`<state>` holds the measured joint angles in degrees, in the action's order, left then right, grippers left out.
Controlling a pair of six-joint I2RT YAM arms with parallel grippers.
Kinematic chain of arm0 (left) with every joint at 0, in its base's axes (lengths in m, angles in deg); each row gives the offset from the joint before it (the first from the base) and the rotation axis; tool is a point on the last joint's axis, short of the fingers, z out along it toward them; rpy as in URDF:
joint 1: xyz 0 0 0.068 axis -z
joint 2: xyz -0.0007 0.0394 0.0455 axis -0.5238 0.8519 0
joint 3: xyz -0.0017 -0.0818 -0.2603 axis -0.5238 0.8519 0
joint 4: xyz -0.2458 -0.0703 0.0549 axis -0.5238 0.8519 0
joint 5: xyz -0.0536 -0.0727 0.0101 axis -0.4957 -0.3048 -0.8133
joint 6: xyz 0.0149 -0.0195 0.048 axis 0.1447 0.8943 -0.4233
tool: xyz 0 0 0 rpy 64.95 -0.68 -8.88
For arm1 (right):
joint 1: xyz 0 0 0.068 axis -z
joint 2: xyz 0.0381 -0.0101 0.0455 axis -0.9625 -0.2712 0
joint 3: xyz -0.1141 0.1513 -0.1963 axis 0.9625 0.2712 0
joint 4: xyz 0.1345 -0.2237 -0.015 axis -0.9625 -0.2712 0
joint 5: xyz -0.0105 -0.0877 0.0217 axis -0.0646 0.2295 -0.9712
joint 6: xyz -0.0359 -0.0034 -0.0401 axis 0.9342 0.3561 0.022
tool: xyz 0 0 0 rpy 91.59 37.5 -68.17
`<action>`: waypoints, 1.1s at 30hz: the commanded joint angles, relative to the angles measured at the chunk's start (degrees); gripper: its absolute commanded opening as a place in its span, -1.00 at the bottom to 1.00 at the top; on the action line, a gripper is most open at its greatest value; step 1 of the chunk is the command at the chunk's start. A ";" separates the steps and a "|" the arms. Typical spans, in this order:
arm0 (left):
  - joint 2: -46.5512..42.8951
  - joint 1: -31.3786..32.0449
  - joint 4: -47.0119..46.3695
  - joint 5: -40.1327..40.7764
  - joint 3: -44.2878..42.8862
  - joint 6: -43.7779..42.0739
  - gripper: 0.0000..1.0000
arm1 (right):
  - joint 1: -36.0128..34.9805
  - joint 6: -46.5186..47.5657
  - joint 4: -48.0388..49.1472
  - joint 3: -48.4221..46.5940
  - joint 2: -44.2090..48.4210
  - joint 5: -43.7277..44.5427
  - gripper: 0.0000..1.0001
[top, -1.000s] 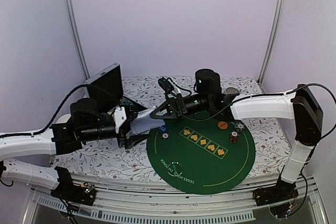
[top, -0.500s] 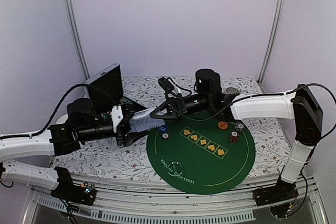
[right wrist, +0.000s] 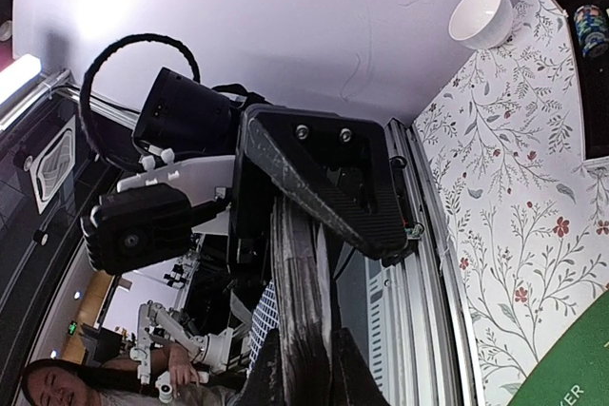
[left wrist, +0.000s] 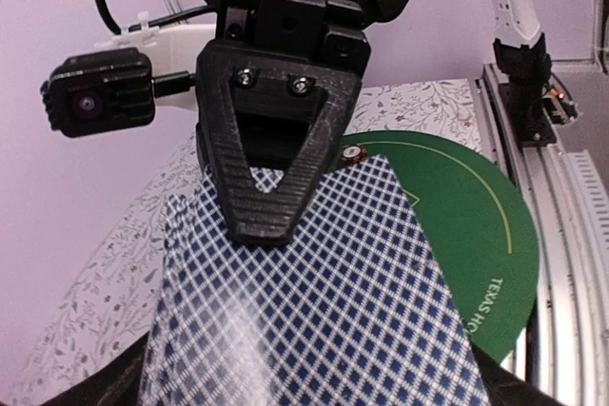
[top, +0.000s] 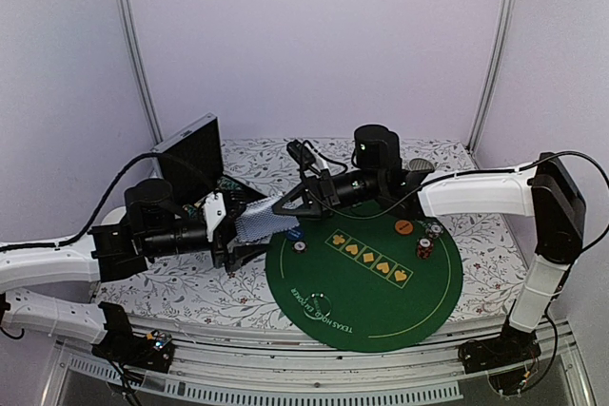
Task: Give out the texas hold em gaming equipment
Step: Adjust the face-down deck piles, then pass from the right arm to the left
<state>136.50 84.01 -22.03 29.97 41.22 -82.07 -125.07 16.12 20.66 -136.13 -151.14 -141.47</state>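
The left gripper (top: pixel 235 232) hovers above the worktop (top: pixel 181 282), just outside the left edge of the green felt mat (top: pixel 381 306). A deck of blue-checked playing cards (top: pixel 259 223) lies flat between its fingers, which stand wide at the deck's two long edges. Whether they press on the deck cannot be told.

The deck's long axis runs from the left gripper toward the mat. Its free short end sits about over the mat's far-left rim.

The right gripper (top: pixel 288 206) reaches in from over the mat, in line with that axis. Its fingers are pinched together on the free short end. How many cards they catch is not visible.

Judgement: the coming move calls for a straight draw along the long axis, toward the mat. The right arm is the nearer one to the mat's surface. Striped poker chips (top: pixel 424 246) stand on the mat's right half.
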 commanded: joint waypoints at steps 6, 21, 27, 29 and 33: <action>-6.75 -0.47 2.43 -4.40 -3.53 12.66 0.96 | 3.19 7.98 -5.76 1.24 7.27 5.19 -0.95; -8.08 -3.33 -6.82 -5.59 1.69 41.82 0.96 | 2.05 20.84 -9.89 2.17 12.43 10.54 -0.96; -3.35 -3.97 -10.66 -9.19 -0.29 44.05 0.79 | -0.05 23.57 -9.48 2.12 12.32 9.62 -0.96; -3.44 -4.13 -12.90 -8.54 0.89 44.39 0.78 | -0.37 23.93 -9.21 2.17 12.32 9.11 -0.96; -3.45 -4.53 -16.12 -8.38 2.62 44.89 0.58 | -1.19 24.74 -9.00 2.13 11.94 7.92 -0.96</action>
<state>133.51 80.71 -31.80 22.56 42.42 -38.79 -125.51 38.91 10.34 -134.03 -140.54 -131.98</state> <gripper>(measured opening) 0.837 0.109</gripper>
